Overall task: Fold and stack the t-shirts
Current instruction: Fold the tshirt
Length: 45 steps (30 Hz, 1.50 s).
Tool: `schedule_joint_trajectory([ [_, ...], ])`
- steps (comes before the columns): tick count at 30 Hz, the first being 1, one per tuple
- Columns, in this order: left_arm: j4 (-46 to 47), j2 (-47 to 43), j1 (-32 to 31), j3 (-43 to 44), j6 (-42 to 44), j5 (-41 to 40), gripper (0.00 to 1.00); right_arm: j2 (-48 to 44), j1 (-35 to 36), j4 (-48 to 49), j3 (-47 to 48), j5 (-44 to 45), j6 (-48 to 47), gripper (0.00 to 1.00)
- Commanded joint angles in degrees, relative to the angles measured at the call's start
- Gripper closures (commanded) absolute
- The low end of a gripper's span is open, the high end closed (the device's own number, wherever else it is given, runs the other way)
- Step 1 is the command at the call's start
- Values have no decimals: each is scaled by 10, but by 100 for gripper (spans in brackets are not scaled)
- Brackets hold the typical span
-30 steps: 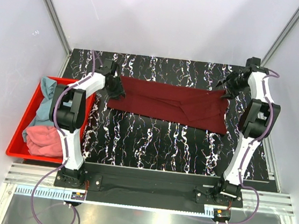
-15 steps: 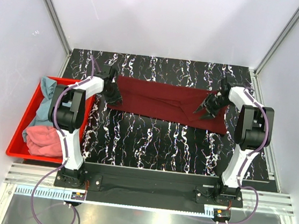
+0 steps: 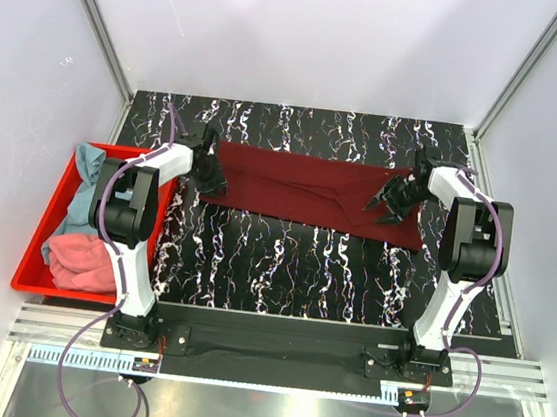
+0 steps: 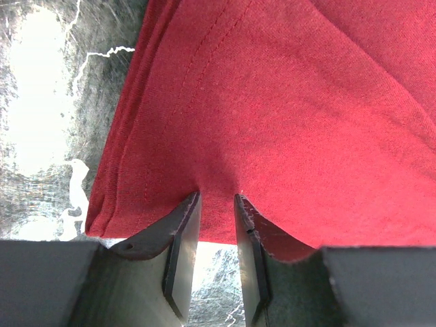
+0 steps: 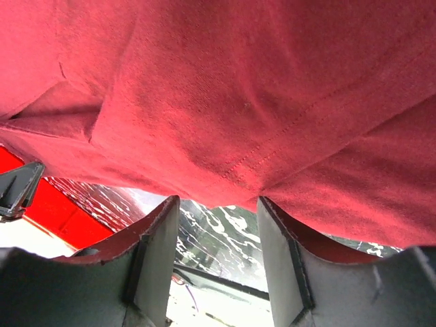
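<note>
Maroon t-shirt (image 3: 300,193) spread flat lengthwise along far half of counter (image 3: 283,259). Left gripper (image 3: 212,176) at its left end, jaws narrow, not yet pinching the hem. Right gripper (image 3: 386,196) at its right end, jaws somewhat apart, tips against cloth; grip cannot be told. Teal t-shirt (image 3: 82,186) and pink t-shirt (image 3: 82,259) heaped in red bin (image 3: 49,205) off counter's left edge.

White-shelled left arm (image 3: 133,273) and right arm (image 3: 441,300) jointed in black, purple cables (image 3: 175,121) looped behind the jaws, fingers (image 4: 178,238) moulded dark grey, wedge-shaped.
</note>
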Motion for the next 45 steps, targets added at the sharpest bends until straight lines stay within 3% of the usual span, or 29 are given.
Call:
schedule_joint_trajectory([
  [1,-15,-17,0,-9,11,-14,68,6,-1,13,23,15,-4,44],
  [8,-19,-18,0,-2,15,-16,68,19,-1,21,31,13,7,54],
  [13,-21,-16,-1,4,15,-18,68,24,-1,32,29,8,14,70],
  [21,-20,-15,0,4,17,-18,69,-7,0,20,-9,27,-4,56],
  [36,-19,-16,1,1,20,-14,69,11,0,40,-7,30,-1,57],
  [38,-21,-15,1,3,20,-14,69,19,0,41,0,25,2,60],
  [42,-22,-12,1,7,21,-13,69,26,0,44,12,24,5,83],
  [45,-23,-12,1,7,23,-12,69,27,0,43,15,24,6,87],
])
